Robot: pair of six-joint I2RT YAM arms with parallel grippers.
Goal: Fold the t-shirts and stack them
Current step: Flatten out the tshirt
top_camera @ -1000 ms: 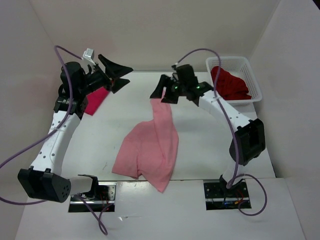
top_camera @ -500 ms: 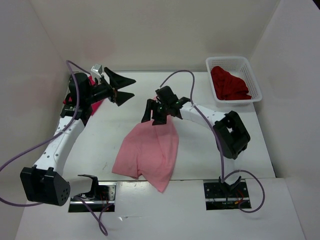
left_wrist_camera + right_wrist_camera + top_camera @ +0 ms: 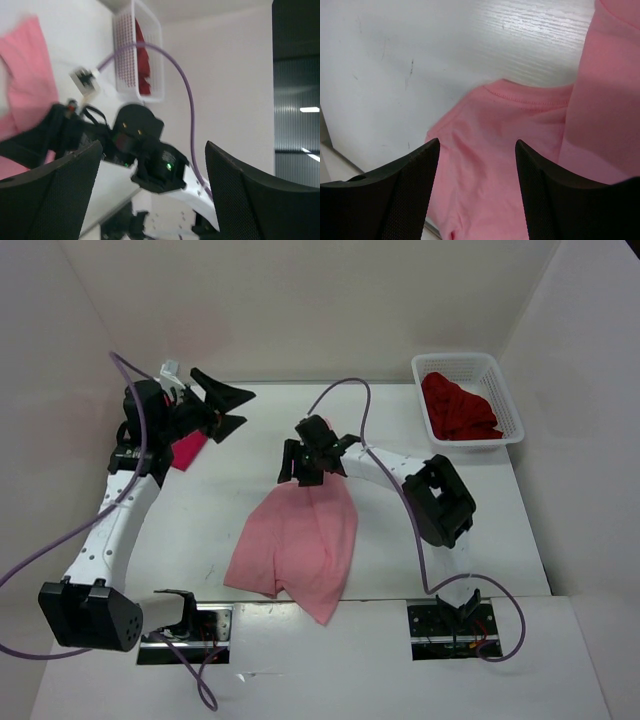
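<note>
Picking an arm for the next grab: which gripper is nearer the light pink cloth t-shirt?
Right. The right gripper hovers open over the light pink cloth t-shirt, at its far end; the left gripper, open, is away leftward by the crimson-magenta cloth shirt.

1. A white plastic mesh basket [image 3: 510, 400] stands at the far right corner of the desk [image 3: 200, 520], close to the back wall [image 3: 300, 310] and the right side wall [image 3: 585, 390]. In the left wrist view its mesh side [image 3: 125, 50] shows tilted.
2. The desk top is white, with a faint wood grain in the right wrist view [image 3: 445, 45].
3. A few thin dark scuff marks [image 3: 411, 67] cross that surface.
4. Plain pale walls enclose the desk on three sides.
</note>
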